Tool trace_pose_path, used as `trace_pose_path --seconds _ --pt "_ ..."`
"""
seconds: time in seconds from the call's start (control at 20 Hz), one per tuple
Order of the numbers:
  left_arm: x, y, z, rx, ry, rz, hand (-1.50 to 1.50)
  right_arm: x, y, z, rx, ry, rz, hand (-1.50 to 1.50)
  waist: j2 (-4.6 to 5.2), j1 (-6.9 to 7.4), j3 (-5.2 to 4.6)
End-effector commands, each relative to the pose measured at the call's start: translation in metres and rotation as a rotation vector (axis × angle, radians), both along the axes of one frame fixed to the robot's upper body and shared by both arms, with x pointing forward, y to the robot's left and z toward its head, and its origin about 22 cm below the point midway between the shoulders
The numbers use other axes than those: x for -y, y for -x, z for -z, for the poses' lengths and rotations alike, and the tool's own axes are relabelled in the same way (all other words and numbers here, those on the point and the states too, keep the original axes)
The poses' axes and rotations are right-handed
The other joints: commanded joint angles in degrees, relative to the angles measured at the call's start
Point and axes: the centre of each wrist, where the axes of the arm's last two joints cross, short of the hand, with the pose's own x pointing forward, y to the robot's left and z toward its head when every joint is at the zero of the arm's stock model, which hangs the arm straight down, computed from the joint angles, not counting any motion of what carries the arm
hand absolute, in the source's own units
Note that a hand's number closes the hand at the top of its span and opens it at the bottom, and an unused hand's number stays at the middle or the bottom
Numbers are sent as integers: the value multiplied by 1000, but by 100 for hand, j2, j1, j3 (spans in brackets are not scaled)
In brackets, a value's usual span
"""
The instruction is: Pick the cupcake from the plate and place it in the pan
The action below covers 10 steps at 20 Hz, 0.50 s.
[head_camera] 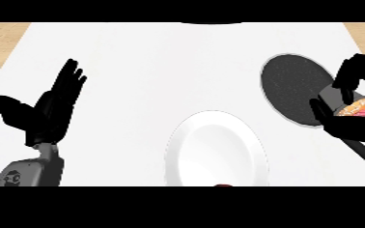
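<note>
A white plate lies on the counter at the lower middle, with nothing visible on its face. A dark round pan sits at the right. At the right edge, my right hand curls round the cupcake, of which an orange and pink patch and some grey wrapper show between thumb and fingers. The hand hovers at the pan's right rim, over its handle side. My left hand rests open at the left, fingers up, far from both plate and pan.
The white counter spreads across the view, with a wooden strip at the far left and right corners. A small dark red speck shows at the plate's lower rim.
</note>
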Motion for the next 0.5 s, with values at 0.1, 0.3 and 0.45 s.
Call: trace_pose_path --seconds 0.1,0.3,0.45 --pt "6 9 5 2 -2 18 0 61 -53 14 6 -62 40 150 5 47 0" --pt "-4 5 -11 3 4 -9 0 70 -80 38 -7 -69 -25 150 1 48 -1" --pt "10 -2 4 -8 -5 9 0 85 -97 55 -52 -68 -72 150 6 35 -2"
